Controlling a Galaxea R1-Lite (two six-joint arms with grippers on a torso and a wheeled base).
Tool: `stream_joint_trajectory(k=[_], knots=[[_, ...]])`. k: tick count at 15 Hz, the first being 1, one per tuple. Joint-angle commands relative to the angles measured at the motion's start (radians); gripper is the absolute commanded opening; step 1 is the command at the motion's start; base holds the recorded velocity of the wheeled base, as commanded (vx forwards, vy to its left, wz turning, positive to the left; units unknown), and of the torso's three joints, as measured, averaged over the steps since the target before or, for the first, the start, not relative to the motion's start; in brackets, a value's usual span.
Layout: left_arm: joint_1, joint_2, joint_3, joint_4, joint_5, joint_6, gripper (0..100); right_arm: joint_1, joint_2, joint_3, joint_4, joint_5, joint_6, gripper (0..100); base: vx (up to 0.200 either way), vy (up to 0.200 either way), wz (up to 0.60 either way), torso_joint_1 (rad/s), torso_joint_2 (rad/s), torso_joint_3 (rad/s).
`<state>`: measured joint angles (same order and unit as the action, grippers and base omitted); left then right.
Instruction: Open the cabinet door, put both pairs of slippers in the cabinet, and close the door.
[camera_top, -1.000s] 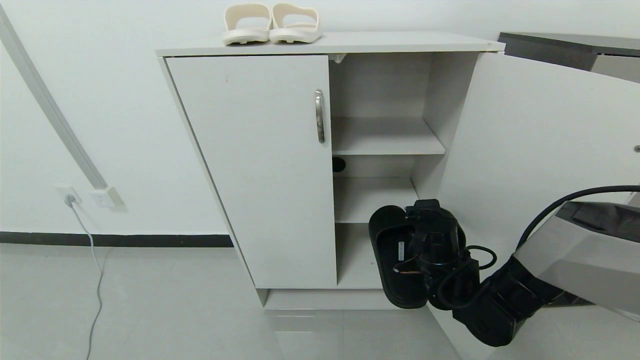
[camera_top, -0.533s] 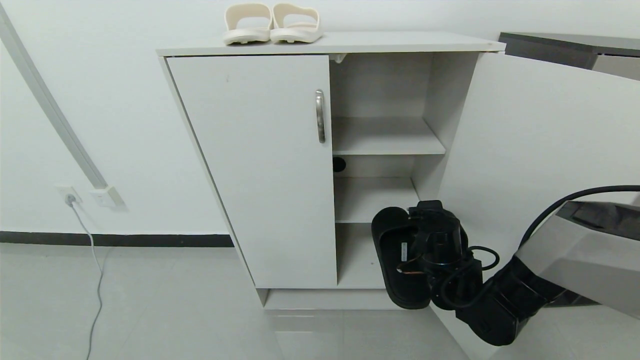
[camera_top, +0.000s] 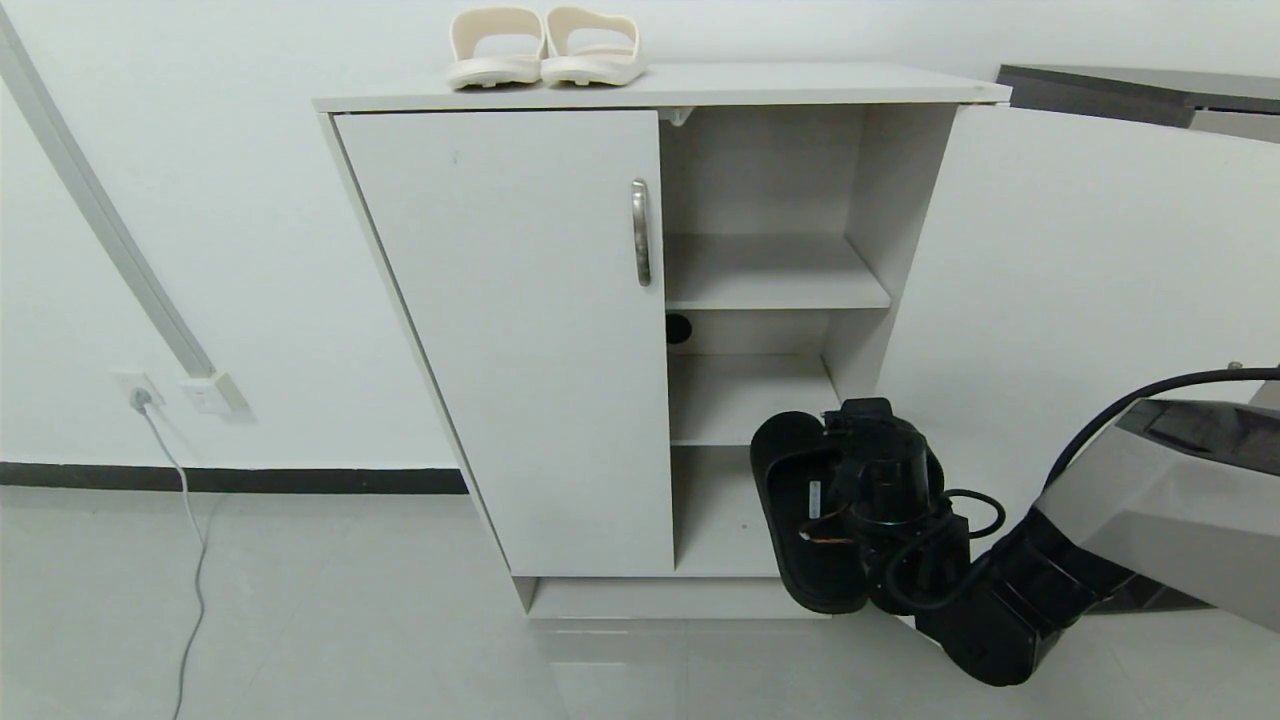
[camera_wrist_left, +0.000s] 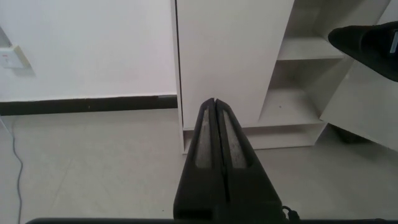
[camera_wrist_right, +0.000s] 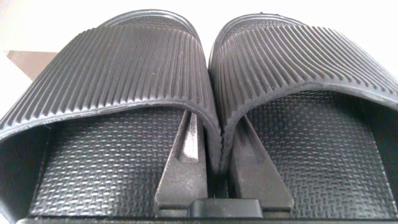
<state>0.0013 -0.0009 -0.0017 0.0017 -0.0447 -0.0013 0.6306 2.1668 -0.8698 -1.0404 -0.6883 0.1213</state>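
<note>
Right gripper (camera_wrist_right: 214, 140): clamped on the black slippers (camera_top: 800, 530), one finger under each strap, pinching the two adjoining inner sides together. The pair is held roughly flat off its tip, toes pointing away from the wrist.

Cabinet (camera_top: 660, 88): the bottom compartment (camera_top: 710, 520) sits just ahead of the right gripper, slightly to its left; the slippers are at its mouth, not set down. The right door (camera_top: 1060, 280) is swung open, just beside the gripper on its right. The left door (camera_top: 510, 330) is shut, well to its left.

Cream slippers (camera_top: 545, 47): on the cabinet top, well above the right gripper and off to its left.

Left gripper (camera_wrist_left: 214, 112): fingers pressed together, holding nothing, over the floor (camera_wrist_left: 93, 162), with the cabinet ahead of it.
</note>
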Motion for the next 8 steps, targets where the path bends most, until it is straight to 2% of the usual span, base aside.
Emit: stream_joint_trajectory(k=[1, 5, 8], knots=[[0.0, 0.002, 0.0, 0.0, 0.0, 0.0, 0, 0.018, -0.01, -0.005, -0.006, 0.006, -0.002, 0, 0.0, 0.0, 0.0, 0.0, 0.0, 0.0], [0.0, 0.002, 0.0, 0.0, 0.0, 0.001, 0, 0.077, 0.031, -0.097, 0.003, 0.058, -0.002, 0, 0.0, 0.0, 0.0, 0.0, 0.0, 0.0], [0.0, 0.001, 0.0, 0.0, 0.0, 0.001, 0, 0.075, 0.114, -0.193, 0.023, 0.058, 0.005, 0, 0.0, 0.0, 0.0, 0.0, 0.0, 0.0]])
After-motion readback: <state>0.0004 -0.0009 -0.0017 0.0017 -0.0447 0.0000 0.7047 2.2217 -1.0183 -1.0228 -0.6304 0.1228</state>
